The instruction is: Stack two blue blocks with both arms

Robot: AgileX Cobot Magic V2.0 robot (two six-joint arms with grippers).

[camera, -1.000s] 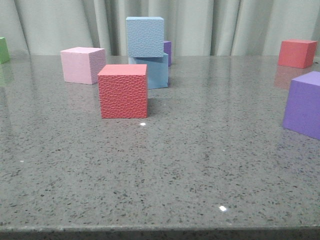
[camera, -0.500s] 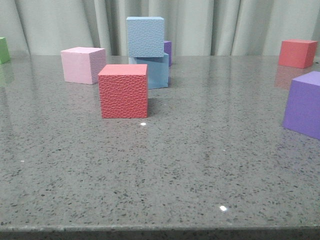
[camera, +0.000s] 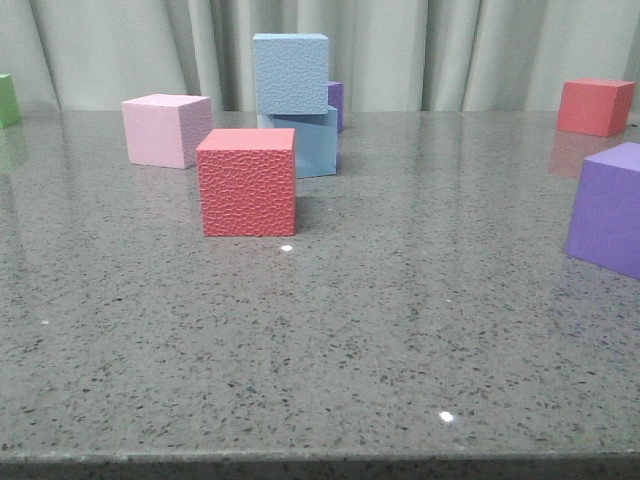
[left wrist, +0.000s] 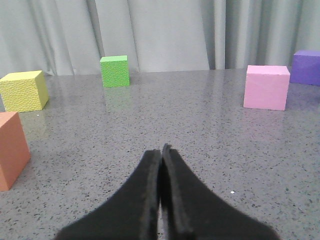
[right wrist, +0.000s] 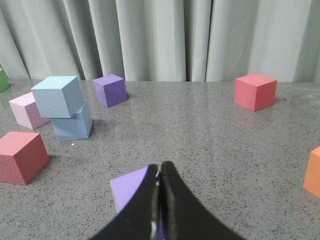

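Pale grey-green curtains hang behind a speckled grey stone worktop [camera: 400, 330] scattered with foam cubes. Toward the far left of centre, the pebble-textured sky-blue foam cube [camera: 290, 73] sits on top of the smooth sky-blue foam cube [camera: 312, 142], slightly offset and turned (the right wrist view shows the skew clearly). A textured red foam cube [camera: 246, 181] stands just in front of the pair, a pale pink foam cube [camera: 165, 130] to their left. Nothing has shifted over the last second: the stack stands unchanged and unsupported, so the stacking looks finished. The left gripper [left wrist: 162, 150] and the right gripper [right wrist: 159, 167] are both well back from the stack, each with its fingers pressed together and holding nothing.
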